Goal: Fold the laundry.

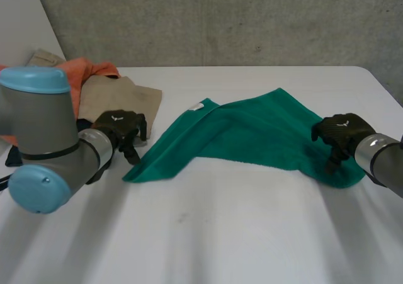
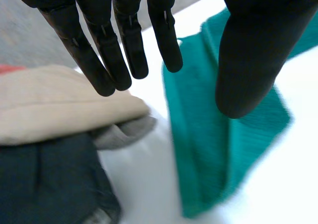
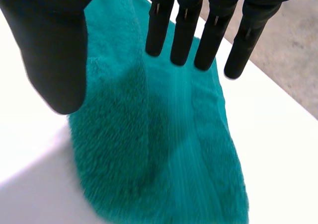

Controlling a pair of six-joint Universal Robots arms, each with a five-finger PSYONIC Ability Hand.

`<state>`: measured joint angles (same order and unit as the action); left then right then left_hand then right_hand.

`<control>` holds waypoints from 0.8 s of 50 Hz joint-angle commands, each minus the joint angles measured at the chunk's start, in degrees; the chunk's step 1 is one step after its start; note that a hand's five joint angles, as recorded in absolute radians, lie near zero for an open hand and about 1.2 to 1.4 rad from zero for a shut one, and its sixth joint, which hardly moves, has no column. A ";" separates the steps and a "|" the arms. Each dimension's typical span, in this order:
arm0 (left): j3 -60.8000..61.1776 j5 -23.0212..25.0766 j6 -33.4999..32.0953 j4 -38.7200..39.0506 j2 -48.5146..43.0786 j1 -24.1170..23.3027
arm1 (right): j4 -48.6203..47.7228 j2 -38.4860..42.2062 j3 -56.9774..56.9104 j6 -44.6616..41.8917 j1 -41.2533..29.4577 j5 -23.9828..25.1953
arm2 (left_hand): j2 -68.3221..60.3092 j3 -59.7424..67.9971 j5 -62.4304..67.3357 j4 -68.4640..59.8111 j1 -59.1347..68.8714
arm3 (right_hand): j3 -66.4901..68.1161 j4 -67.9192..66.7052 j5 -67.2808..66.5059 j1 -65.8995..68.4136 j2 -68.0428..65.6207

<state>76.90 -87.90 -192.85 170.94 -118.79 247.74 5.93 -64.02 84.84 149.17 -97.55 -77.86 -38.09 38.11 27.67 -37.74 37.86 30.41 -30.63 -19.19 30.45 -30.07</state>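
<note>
Green towel point(image 1: 252, 133) lies rumpled on the white table point(image 1: 220, 233) between your hands.
It looks soft, light and limp (terry, so hardly slippery): pinch the corners. Your left hand point(image 1: 119, 128) is beside its left corner, your right hand point(image 1: 343, 130) over its right end, both with fingers straight, holding nothing.

wall point(image 1: 208, 19): grey concrete | table point(image 1: 208, 233): white | panel point(image 1: 25, 19): pale, left rear
</note>
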 commanded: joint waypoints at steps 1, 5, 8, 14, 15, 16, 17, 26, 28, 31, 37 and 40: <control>0.53 7.91 3.09 -5.35 -1.17 0.90 | -4.95 -2.95 6.56 2.79 2.19 -0.71 | -0.05 0.04 0.48 -0.40 0.28 | -4.76 4.98 3.54 -4.80 4.42; -1.31 7.93 2.83 -5.09 -4.77 0.20 | -6.72 -2.95 8.50 2.70 3.07 0.25 | 3.31 -3.33 -2.89 2.97 -3.08 | -4.93 5.15 3.71 -4.97 4.59; -4.47 6.00 2.74 -5.35 -8.38 -0.15 | -6.81 -2.78 9.64 2.70 3.77 0.96 | 3.99 -4.01 -3.57 3.65 -3.77 | -4.93 5.15 3.71 -4.97 4.59; -10.62 1.25 2.48 -7.72 -12.95 -1.55 | -8.91 -2.69 11.40 2.88 4.30 3.07 | 4.00 -4.02 -3.58 3.65 -3.77 | -7.61 7.82 6.39 -7.64 7.26; -11.24 0.64 2.39 -7.81 -13.48 -1.91 | -9.44 -2.69 11.49 2.88 4.21 3.24 | 3.66 -3.68 -3.24 3.31 -3.43 | -7.79 8.01 6.57 -7.83 7.45; -11.68 0.28 2.30 -7.90 -13.83 -2.17 | -9.97 -2.60 11.58 2.88 4.12 3.25 | 3.16 -3.17 -2.74 2.81 -2.93 | -7.79 8.01 6.57 -7.83 7.45; -12.30 -0.16 2.30 -7.90 -14.10 -2.52 | -10.41 -2.51 11.67 2.88 4.04 3.16 | 2.65 -2.67 -2.23 2.31 -2.43 | -7.79 8.01 6.57 -7.83 7.45; -15.29 -6.83 2.12 -6.32 -14.80 -5.16 | -12.61 -0.23 11.41 3.32 4.03 1.67 | -2.27 2.26 2.69 -2.62 2.50 | -6.96 7.17 5.74 -6.99 6.61; -15.11 -8.59 2.21 -5.88 -14.54 -5.25 | -12.70 -0.14 11.32 3.32 4.30 1.58 | 0.62 -0.63 -0.20 0.27 -0.39 | -6.28 6.50 5.06 -6.32 5.94; -14.24 -10.88 2.21 -4.65 -12.61 -5.08 | -12.96 0.12 11.23 3.32 4.83 1.84 | 5.15 -5.17 -4.73 4.81 -4.92 | -1.75 1.97 0.53 -1.79 1.41; -11.34 -10.01 2.48 -4.38 -9.44 -4.37 | -12.61 1.53 10.35 2.97 5.00 1.49 | 12.74 -12.76 -12.32 12.39 -12.51 | 2.46 -2.25 -3.68 2.42 -2.80; -10.54 -8.08 2.48 -5.52 -9.35 -4.46 | -12.44 2.32 9.91 3.14 5.18 1.57 | 13.08 -13.09 -12.65 12.73 -12.85 | 10.52 -10.30 -11.74 10.48 -10.86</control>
<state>64.41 -98.46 -190.51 166.49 -129.44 243.02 -6.82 -62.91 95.50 152.22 -92.58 -76.30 -25.39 24.25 13.47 -23.59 25.29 28.99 -29.34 -19.72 29.26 -27.16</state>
